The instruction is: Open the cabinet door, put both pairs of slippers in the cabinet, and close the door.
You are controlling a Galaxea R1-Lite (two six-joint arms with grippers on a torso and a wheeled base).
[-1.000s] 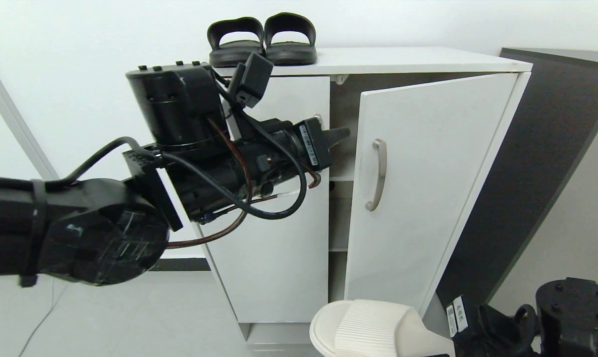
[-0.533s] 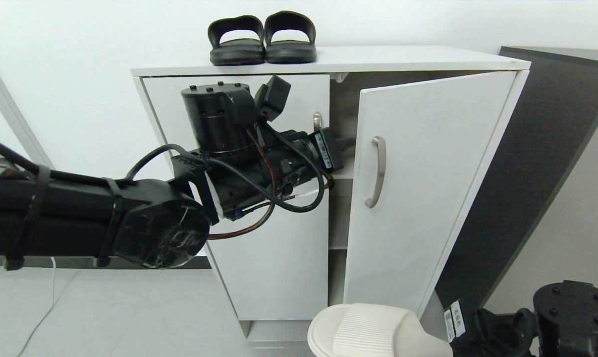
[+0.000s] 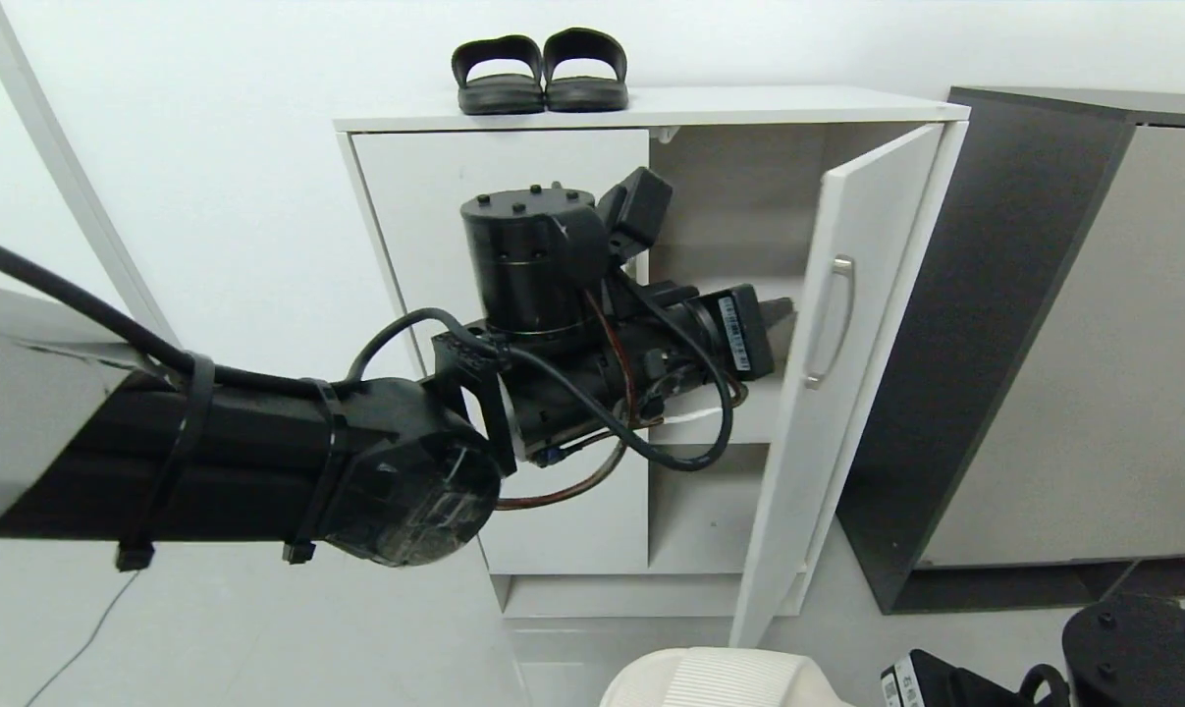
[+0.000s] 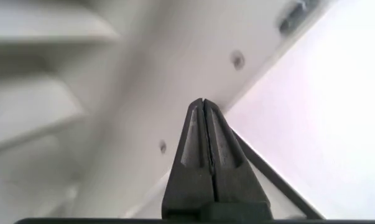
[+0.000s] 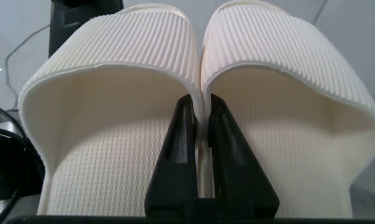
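Eyeing door (image 3: 877, 226) half open, my left gripper (image 4: 203, 112) pressed together, empty, by its inner edge. Could slip off, door swings shut. Right gripper (image 5: 201, 106) pinching white slippers (image 5: 112, 81) low before cabinet (image 3: 749, 98). Thin grip, may drop. Black slippers (image 3: 543, 74) on top.

Free passage into the right compartment (image 3: 720, 206) past the swung-out cabinet door (image 3: 877, 295); seemingly narrowed midway by the left gripper (image 3: 786, 316).
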